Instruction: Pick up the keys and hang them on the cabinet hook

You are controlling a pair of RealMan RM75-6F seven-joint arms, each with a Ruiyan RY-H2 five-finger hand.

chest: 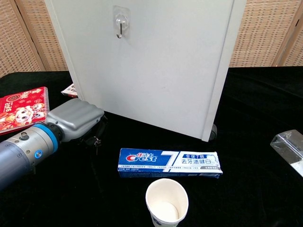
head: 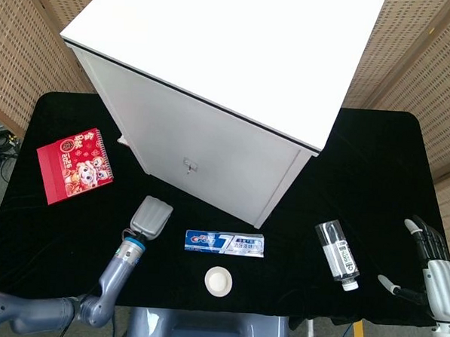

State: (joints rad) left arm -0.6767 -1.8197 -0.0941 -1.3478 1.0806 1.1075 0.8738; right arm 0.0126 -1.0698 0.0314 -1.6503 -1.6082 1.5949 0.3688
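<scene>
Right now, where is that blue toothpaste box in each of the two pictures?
Head view: the toothpaste box lies low and centre on the black table, just in front of the white cabinet.
Chest view: the toothpaste box lies low and centre, below the cabinet.
Shared landmark: the paper cup sits just on the near side of the box in both views.

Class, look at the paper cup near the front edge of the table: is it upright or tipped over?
Upright. The cup stands on its base with its round mouth facing up, in front of the toothpaste box.
</scene>
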